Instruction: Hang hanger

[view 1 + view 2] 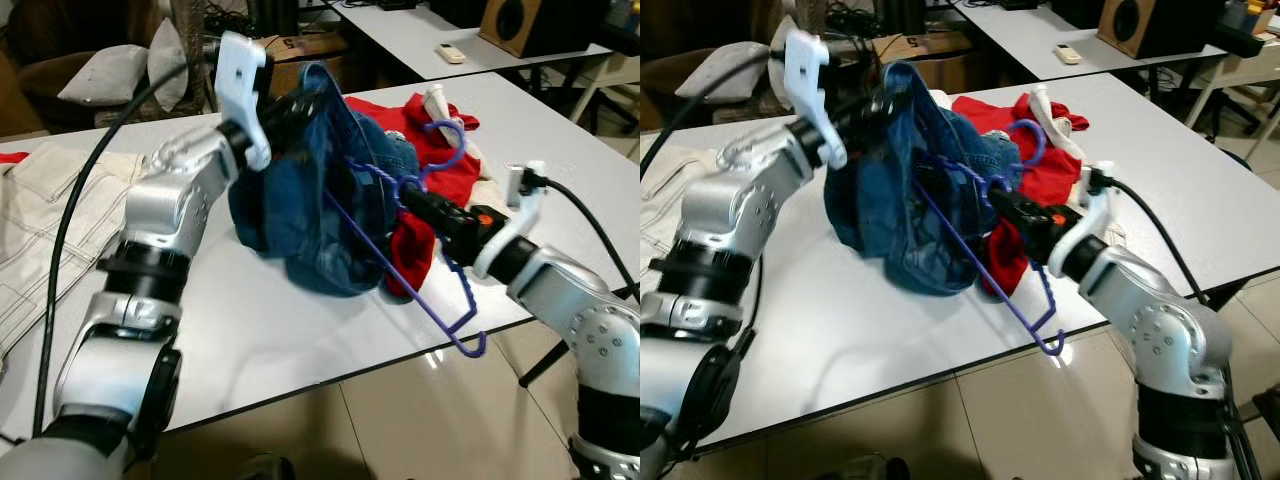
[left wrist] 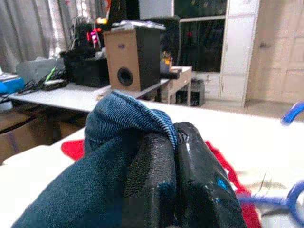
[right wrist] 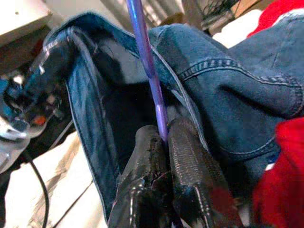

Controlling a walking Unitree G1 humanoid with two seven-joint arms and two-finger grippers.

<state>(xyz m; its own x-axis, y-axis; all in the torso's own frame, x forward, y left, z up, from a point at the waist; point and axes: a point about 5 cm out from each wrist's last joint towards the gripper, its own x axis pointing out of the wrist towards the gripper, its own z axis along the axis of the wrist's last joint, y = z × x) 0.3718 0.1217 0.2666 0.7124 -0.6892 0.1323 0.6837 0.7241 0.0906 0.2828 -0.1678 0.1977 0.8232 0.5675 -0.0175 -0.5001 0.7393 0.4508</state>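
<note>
- Midway by the look of it — purple hanger (image 1: 420, 270) only partly fed into the blue denim garment (image 1: 320, 200); far end inside the cloth, near corner and one long bar sticking out past the near edge of the white table (image 1: 250, 330).
- Left gripper (image 2: 175, 142) up at the far left of the heap, fingers pressed together on a fold of the denim hem, lifting it so the opening gapes.
- Right gripper (image 3: 164, 137) to the right of the denim, fingers pinched tight on the hanger's thin bar, steering it toward the opening.
- Left to do, as a judgement: seat both shoulders of the hanger inside, free the hook (image 1: 445, 140), then carry the lot to a rail — no rail to be seen here.
- Denim: thick, dark, soft and slumping, pale stitched seams and a ribbed edge; likely to sag and snag on the bar.
- Hanger: slim, rigid, glossy plastic-coated rod, triangular with rounded corners.
- Red cloth (image 1: 440, 170) crumpled just behind and under the hanger, touching it — a possible catch.
- Table top smooth, hard, slightly reflective.
</note>
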